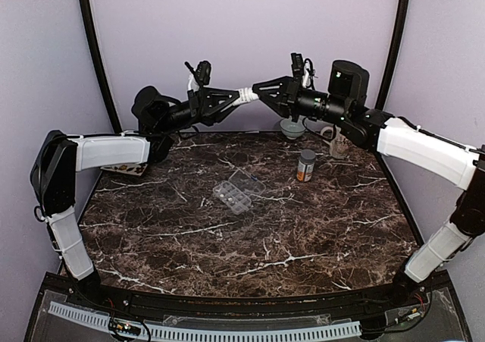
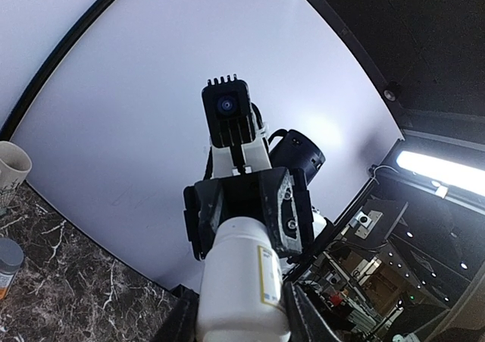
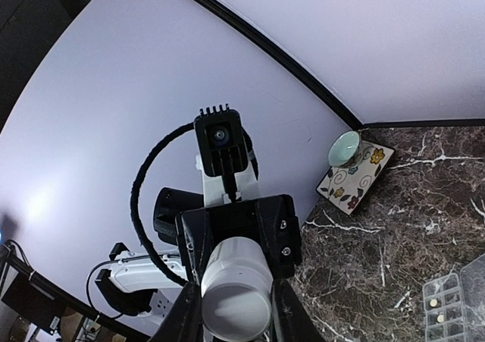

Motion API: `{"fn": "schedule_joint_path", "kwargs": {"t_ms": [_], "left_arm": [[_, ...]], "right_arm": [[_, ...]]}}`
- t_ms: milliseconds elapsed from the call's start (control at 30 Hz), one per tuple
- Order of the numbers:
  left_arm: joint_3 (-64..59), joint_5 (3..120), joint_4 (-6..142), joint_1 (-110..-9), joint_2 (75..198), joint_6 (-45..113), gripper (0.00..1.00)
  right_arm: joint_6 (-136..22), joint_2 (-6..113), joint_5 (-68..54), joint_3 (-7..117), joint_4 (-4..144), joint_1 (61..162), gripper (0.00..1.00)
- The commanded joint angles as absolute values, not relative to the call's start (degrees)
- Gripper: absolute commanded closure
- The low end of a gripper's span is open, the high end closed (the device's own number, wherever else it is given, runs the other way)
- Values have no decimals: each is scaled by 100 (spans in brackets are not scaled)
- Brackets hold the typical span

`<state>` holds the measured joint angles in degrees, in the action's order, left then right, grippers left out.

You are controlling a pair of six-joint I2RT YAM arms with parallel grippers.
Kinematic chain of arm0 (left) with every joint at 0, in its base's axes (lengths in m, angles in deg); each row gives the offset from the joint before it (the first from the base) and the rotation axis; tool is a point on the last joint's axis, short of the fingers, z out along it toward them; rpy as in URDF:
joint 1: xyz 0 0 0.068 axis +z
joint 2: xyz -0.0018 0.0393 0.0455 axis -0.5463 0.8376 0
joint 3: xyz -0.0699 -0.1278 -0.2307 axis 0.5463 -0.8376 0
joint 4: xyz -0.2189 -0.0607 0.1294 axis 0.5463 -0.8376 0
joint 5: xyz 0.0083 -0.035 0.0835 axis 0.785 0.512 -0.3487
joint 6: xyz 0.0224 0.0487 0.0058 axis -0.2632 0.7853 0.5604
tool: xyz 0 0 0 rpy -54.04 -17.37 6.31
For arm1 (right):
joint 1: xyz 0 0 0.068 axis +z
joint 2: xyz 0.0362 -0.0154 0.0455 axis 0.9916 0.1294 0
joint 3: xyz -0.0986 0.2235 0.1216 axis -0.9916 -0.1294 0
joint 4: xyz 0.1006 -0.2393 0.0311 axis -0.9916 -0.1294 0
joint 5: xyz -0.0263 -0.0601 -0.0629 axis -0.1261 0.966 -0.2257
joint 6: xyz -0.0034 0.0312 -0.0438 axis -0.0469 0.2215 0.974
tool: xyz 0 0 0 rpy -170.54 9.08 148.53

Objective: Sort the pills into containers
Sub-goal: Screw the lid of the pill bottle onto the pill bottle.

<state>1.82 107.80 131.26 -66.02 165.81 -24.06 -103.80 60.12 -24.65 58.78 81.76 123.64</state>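
A small white bottle [image 1: 244,95] hangs high over the back of the table, gripped from both sides. My left gripper [image 2: 242,323] is shut on its labelled body [image 2: 242,281]. My right gripper [image 3: 235,321] is shut on the opposite, rounded end [image 3: 236,289]. In the top view the left gripper [image 1: 235,98] and right gripper [image 1: 259,89] meet nose to nose. The containers are the compartments of a clear organiser box [image 1: 233,196] lying with its lid open on the marble, far below both grippers. A few pale pills [image 3: 433,302] sit in its compartments.
An amber bottle with a grey cap [image 1: 305,165] stands right of the organiser. A mug [image 1: 339,143] and a pale bowl [image 1: 292,127] sit at the back right. A floral tile [image 3: 356,177] with a small cup [image 3: 347,149] lies at the back left.
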Motion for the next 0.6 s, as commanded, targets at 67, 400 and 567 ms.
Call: {"fn": "schedule_joint_path", "kwargs": {"t_ms": [67, 400, 567], "left_arm": [[424, 11098, 13077, -7144, 16404, -1937, 100], [397, 10861, 12099, -7140, 16098, -885, 100], [357, 10923, 12098, -7137, 16110, -908, 100]], "right_arm": [[-11077, 6479, -3158, 5843, 8611, 12565, 95], [-11085, 6615, -3200, 6055, 8234, 12555, 89], [-10901, 6505, -3092, 6050, 8147, 12504, 72]]}}
